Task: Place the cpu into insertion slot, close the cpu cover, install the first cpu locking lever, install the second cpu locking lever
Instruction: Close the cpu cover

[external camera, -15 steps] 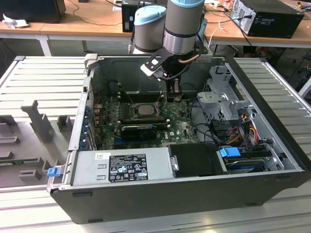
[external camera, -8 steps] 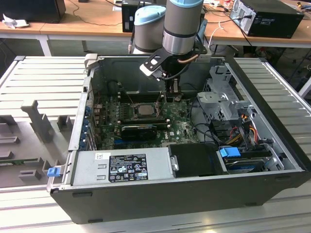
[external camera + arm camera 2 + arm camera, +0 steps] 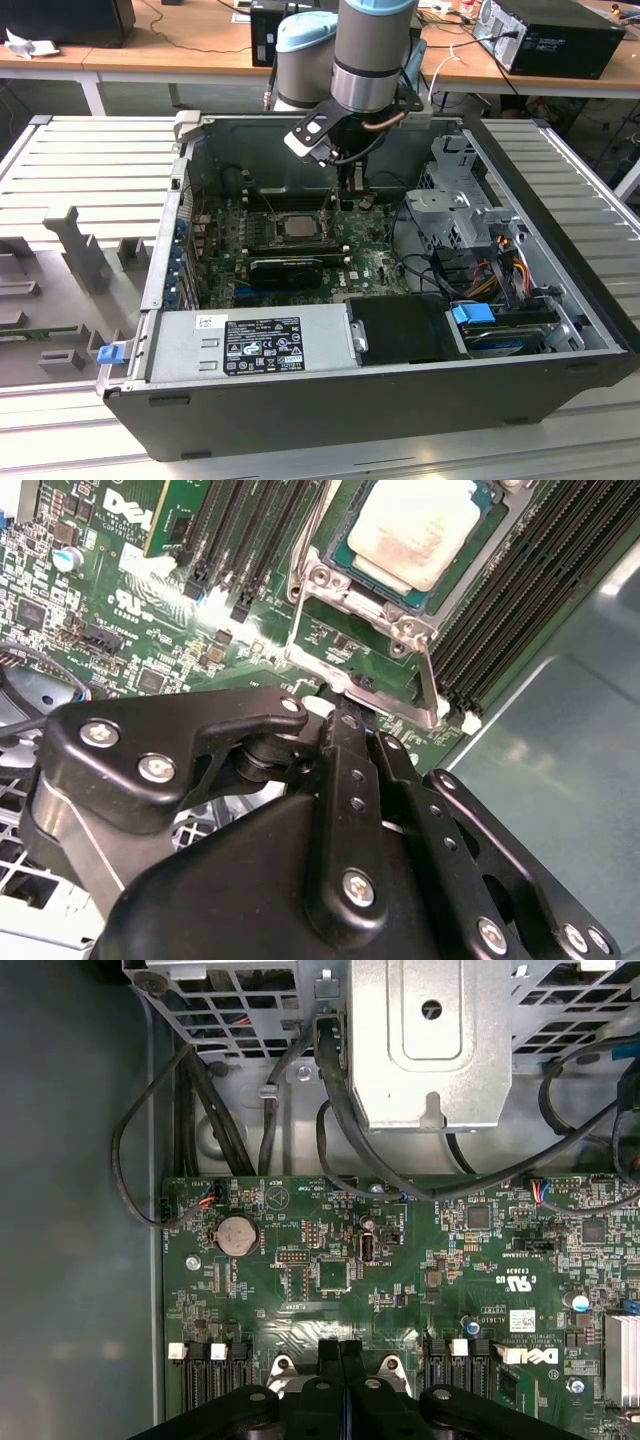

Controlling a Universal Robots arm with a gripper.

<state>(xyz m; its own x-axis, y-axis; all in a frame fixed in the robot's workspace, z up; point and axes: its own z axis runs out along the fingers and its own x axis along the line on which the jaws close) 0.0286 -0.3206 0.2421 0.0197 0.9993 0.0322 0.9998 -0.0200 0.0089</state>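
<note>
Two fingers [image 3: 329, 1358] touch, empty, in first wrist view; second wrist view: cpu [image 3: 415, 530] seated (cpu cover [image 3: 428, 685] open).

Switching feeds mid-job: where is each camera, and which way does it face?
Exterior view: off the arm, looking down into the open computer case; arm and gripper show.
First wrist view: at the wrist, looking past the gripper onto the board and drive cage.
Second wrist view: at the wrist, looking past the gripper at the chip and cover.
Both wrist views share gripper and board.
</note>
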